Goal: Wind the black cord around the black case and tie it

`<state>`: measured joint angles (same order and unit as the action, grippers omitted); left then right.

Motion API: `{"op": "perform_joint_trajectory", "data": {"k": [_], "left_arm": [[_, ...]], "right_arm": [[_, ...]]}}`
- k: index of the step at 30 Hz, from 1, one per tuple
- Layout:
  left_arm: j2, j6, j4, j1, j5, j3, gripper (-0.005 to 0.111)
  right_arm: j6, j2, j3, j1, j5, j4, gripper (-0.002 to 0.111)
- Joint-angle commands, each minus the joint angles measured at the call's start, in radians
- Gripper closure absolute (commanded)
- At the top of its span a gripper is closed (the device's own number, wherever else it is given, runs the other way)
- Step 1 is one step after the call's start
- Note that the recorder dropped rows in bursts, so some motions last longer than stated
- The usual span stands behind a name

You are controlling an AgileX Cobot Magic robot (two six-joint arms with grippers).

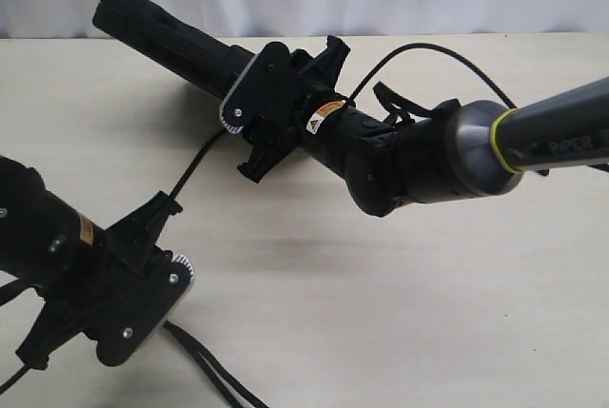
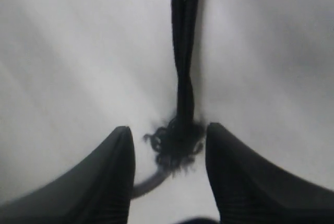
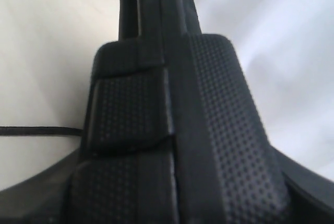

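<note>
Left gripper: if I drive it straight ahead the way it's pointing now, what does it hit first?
The black cord. Its frayed knot sits between the fingertips of the left gripper, with the doubled strands running straight ahead. Whether the knot lies at finger height or lower is unclear.

Two robot arms, the left arm (image 1: 38,227) near and the right arm (image 1: 457,146) farther off; two grippers, the left gripper (image 1: 164,208) and the right gripper (image 1: 290,108); one black case (image 1: 162,28); one black cord (image 1: 195,165), with one frayed knot (image 2: 175,143) and two strands side by side beyond it; one table (image 1: 381,284).
</note>
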<state>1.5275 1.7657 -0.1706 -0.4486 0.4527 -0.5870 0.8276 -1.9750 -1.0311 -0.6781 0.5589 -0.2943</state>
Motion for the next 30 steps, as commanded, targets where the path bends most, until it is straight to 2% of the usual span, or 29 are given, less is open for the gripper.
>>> {"op": "perform_joint_trajectory", "data": {"k": [1,4,15,17,20,23,26,30], "left_arm": [[0.039,0.060,-0.079,-0.061,-0.020,0.003,0.064],[0.058,0.060,-0.081,-0.081,-0.018,0.003,0.064],[0.179,0.060,-0.081,-0.081,-0.103,0.003,0.066],[0.179,0.058,-0.081,-0.081,-0.106,0.003,0.078],[0.168,0.038,-0.081,-0.081,-0.069,-0.019,0.107],[0.138,-0.128,-0.059,-0.073,-0.046,-0.055,0.107],[0.088,-0.371,0.033,-0.039,0.018,-0.101,0.107],[-0.017,-0.602,0.216,0.053,0.160,-0.137,0.107]], "right_arm": [[-0.028,0.002,-0.004,0.006,0.015,-0.042,0.104],[-0.028,0.002,-0.004,0.006,0.012,-0.042,0.104],[-0.028,0.002,-0.004,0.006,0.003,-0.042,0.104],[-0.028,0.002,-0.004,0.006,-0.001,-0.042,0.104],[-0.028,0.002,-0.004,0.006,-0.011,-0.042,0.104],[-0.028,0.002,-0.004,0.006,-0.019,-0.042,0.104],[-0.042,0.002,-0.004,0.006,-0.018,-0.065,0.104],[-0.082,0.002,-0.004,0.006,-0.018,-0.065,0.104]]}}
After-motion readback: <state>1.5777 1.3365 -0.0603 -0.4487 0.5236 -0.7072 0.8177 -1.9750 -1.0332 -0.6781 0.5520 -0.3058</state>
